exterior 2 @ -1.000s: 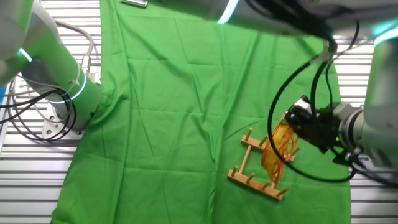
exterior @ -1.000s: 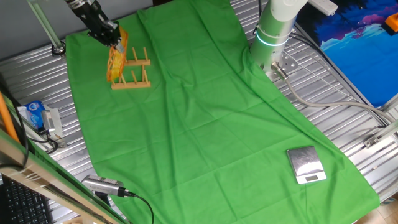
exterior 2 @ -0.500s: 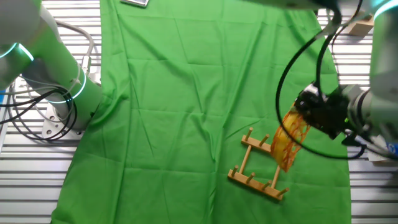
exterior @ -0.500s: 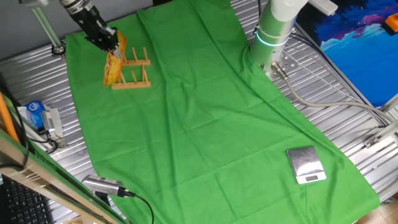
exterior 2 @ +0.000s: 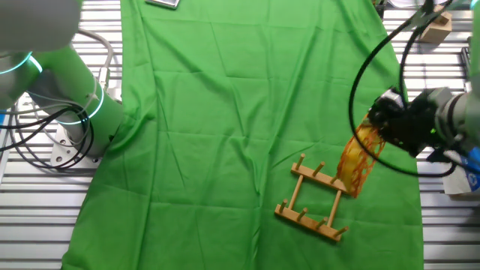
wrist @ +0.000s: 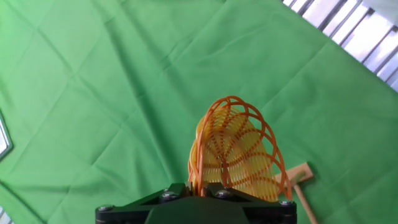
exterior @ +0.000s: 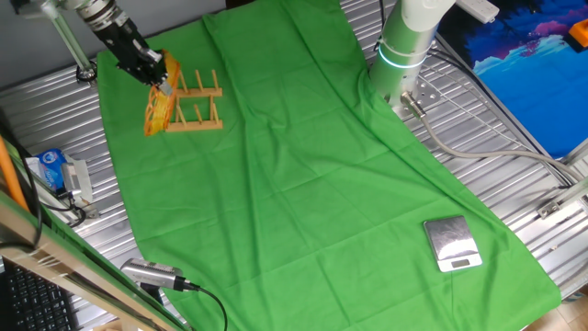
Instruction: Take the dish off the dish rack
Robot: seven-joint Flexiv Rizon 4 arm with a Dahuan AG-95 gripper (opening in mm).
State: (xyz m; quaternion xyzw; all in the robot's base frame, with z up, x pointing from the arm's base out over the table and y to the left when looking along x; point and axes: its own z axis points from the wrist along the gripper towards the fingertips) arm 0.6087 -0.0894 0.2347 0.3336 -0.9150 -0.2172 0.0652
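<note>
1. Closest to the hand camera, the black two-finger gripper [wrist: 198, 194] is clamped on the rim of the dish [wrist: 239, 152], a shallow oval woven wicker plate of yellow-orange loops, which fans out from the fingers and fills the middle of the hand view.
2. Behind the dish in that view lies the wrinkled green cloth [wrist: 112, 81], and one pale wooden end of the dish rack [wrist: 300, 174] peeks out just beside the dish's lower right rim.
3. In the other fixed view the gripper [exterior 2: 384, 124] holds the dish [exterior 2: 356, 159] tilted and lifted, just beside the far end of the dish rack [exterior 2: 313, 199]; its lower edge overlaps the rack's end in the picture, and I cannot tell whether they touch.
4. The dish rack is a small light-brown wooden frame with short upright pegs; it rests on the green cloth [exterior 2: 217, 135] with no dish between its pegs.
5. In one fixed view the gripper [exterior: 152, 69] grips the top of the dish [exterior: 158, 106], which hangs at the left end of the dish rack [exterior: 197, 106].
6. Well apart from the rack, across the green cloth [exterior: 303, 184], a small silver digital scale [exterior: 451, 244] sits near the cloth's corner.
7. Also well away from the rack, the white robot base with a glowing cyan ring [exterior: 404, 46] stands at the cloth's edge.
</note>
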